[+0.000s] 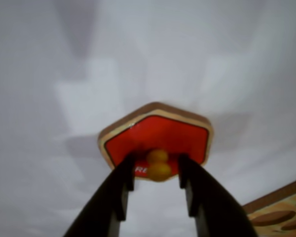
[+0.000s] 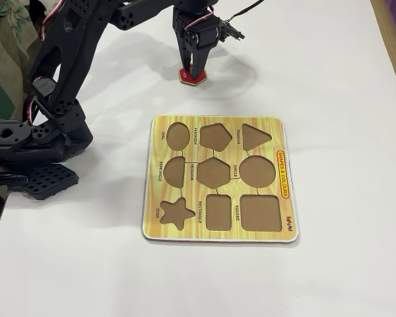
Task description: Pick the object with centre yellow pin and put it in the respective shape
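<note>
Wrist view shows the gripper (image 1: 159,168) with its two dark fingers (image 1: 119,190) set narrowly either side of the yellow knob (image 1: 158,164) of the red hexagonal piece (image 1: 160,136), which lies on the white table (image 1: 49,59); whether the fingers actually press the knob cannot be told. At 4 o'clock a corner of the puzzle board (image 1: 281,207) shows. Seen from the fixed view, the piece (image 2: 192,76) sits at 11 o'clock from the board (image 2: 219,178), well apart from the hexagon cutout (image 2: 213,172) at the board's middle.

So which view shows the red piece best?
The wrist view: the red piece fills the middle, its yellow knob between the claw fingers. The fixed view shows most of it, but small, under the claw.
</note>
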